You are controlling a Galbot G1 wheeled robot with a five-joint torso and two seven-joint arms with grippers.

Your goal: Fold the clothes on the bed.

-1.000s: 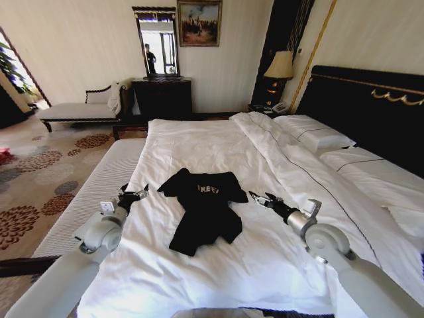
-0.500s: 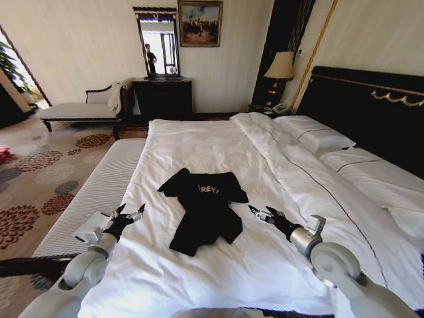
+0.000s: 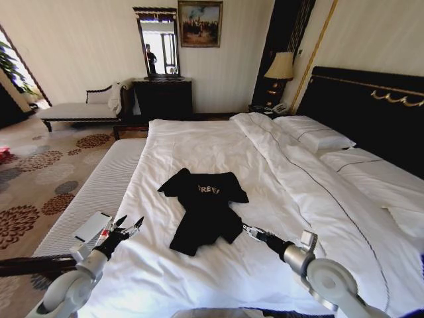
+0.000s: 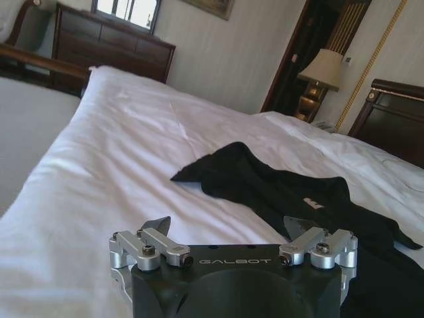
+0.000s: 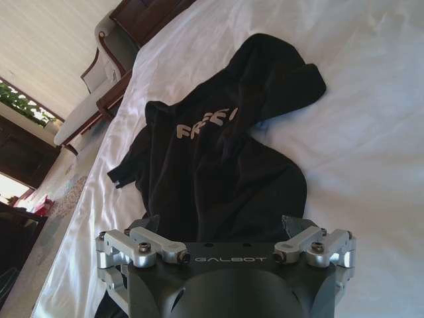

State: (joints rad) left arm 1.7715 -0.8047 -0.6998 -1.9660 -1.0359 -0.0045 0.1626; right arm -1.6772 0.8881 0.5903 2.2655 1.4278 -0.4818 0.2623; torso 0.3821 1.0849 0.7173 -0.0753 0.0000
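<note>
The clothes are one black T-shirt (image 3: 204, 209) with white lettering, lying crumpled in the middle of the white bed (image 3: 199, 142). My left gripper (image 3: 126, 226) hovers open over the sheet near the bed's left edge, apart from the shirt. My right gripper (image 3: 250, 231) is open low over the sheet, just right of the shirt's lower hem. In the left wrist view the left gripper (image 4: 228, 228) points at the T-shirt (image 4: 285, 192), one sleeve sticking out toward it. In the right wrist view the right gripper (image 5: 222, 225) sits at the edge of the T-shirt (image 5: 212, 159).
A rolled-back duvet (image 3: 298, 172) and pillows (image 3: 315, 136) lie along the bed's right side by the dark headboard (image 3: 371, 106). A pale padded bench (image 3: 93, 199) runs along the left edge. A chaise lounge (image 3: 79, 109), dresser (image 3: 162, 96) and lamp (image 3: 279, 66) stand by the far wall.
Both arms have drawn back toward the near end of the bed and dropped lower. The right gripper has come in closer to the shirt's hem. The T-shirt has not moved.
</note>
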